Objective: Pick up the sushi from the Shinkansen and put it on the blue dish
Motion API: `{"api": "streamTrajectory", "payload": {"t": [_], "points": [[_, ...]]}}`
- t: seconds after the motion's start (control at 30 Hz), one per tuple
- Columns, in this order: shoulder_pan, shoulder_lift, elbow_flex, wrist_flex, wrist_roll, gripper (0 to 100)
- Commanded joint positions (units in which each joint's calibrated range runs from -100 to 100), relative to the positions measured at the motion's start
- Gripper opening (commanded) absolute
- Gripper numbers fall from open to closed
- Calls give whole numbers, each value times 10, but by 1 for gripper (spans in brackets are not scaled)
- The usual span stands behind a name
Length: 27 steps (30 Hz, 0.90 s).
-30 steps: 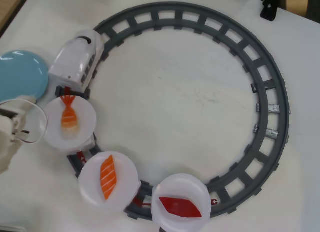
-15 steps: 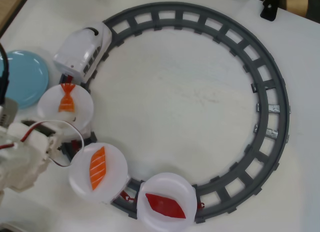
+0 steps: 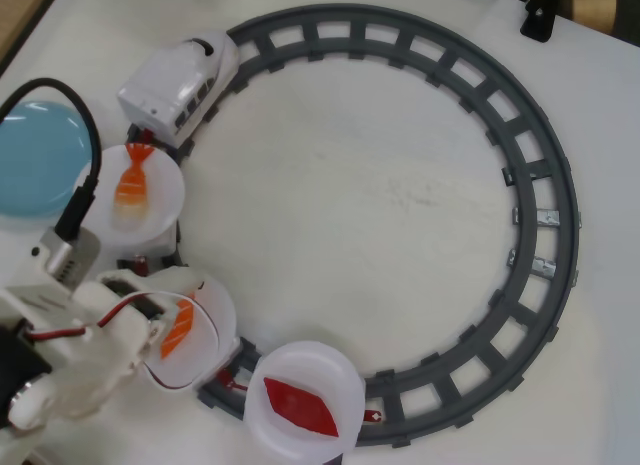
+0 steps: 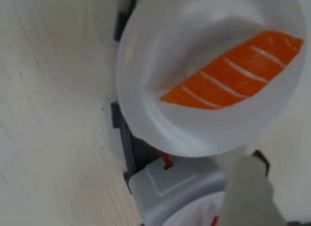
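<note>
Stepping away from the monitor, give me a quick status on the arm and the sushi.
Gripper over the striped orange slice, jaw state unclear. Sushi untouched on the last white plate. Blue dish empty.

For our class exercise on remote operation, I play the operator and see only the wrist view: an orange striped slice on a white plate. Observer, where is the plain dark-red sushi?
Observer: In the overhead view the sushi lies on the last white plate, to the lower right of your striped slice.
Operator: And the blue dish?
Observer: The blue dish sits outside the track at the left edge, with a black cable arching over it.
Operator: Where is the Shinkansen?
Observer: The Shinkansen is at the track's upper left, just above the shrimp piece.
</note>
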Motion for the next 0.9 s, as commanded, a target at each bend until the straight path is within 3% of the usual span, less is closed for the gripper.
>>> {"api": "streamTrajectory", "payload": {"t": [0.0,0.87], "points": [[25,1,-29,5,-1,27],[73,84,-65,87,-32,27]]}}
